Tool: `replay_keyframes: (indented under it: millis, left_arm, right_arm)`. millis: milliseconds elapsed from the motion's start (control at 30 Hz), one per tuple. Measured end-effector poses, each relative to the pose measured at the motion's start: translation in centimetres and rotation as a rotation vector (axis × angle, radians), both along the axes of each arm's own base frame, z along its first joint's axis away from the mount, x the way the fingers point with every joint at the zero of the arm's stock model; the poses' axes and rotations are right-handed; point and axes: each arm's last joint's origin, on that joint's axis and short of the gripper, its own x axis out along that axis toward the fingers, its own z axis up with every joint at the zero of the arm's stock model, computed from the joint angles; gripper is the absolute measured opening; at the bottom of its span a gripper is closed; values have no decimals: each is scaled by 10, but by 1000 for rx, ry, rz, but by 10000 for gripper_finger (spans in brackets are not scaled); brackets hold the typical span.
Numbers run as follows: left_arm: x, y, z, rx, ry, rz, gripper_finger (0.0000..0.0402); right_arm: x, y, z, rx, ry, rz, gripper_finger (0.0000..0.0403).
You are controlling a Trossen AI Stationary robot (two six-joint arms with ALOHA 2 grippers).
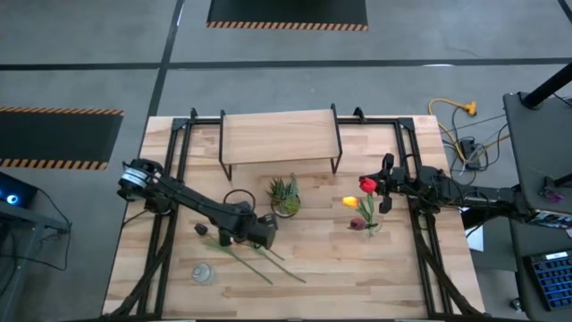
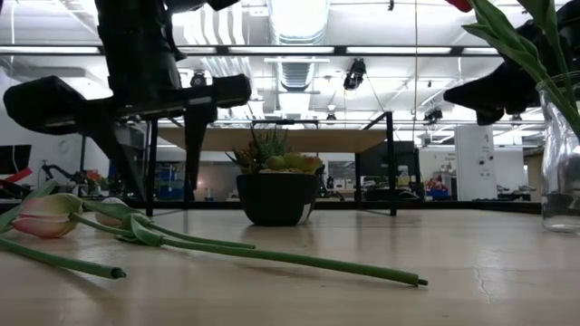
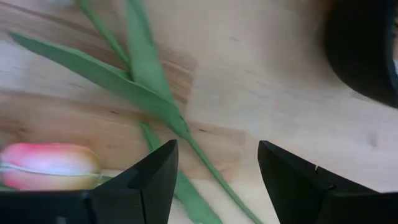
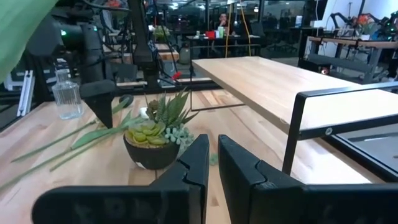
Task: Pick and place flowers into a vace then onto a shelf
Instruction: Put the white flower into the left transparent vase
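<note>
Wooden table (image 1: 322, 259): left fingers (image 3: 155, 171) wide above tulip stems (image 3: 149, 99) (right fingers (image 4: 199, 165) nearly closed).

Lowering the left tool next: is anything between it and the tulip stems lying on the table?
Nothing visible. The left tool is open directly above the tulip stems, with a pink tulip head beside one finger. The potted plant's pot sits off to the side.

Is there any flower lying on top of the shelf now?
No, the shelf is bare in the high view; the flowers lie on the table or stand in a vase.
</note>
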Motion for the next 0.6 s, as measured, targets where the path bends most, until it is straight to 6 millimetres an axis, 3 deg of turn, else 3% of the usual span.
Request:
replay_keyframes:
  millis: [267, 600]
  left_arm:
    - [-5, 1, -3, -8, 46, 20, 205]
    - [-19, 7, -24, 6, 121, 75, 205]
  right_arm:
    - [0, 0, -1, -5, 9, 0, 28]
    - [0, 0, -4, 7, 43, 10, 28]
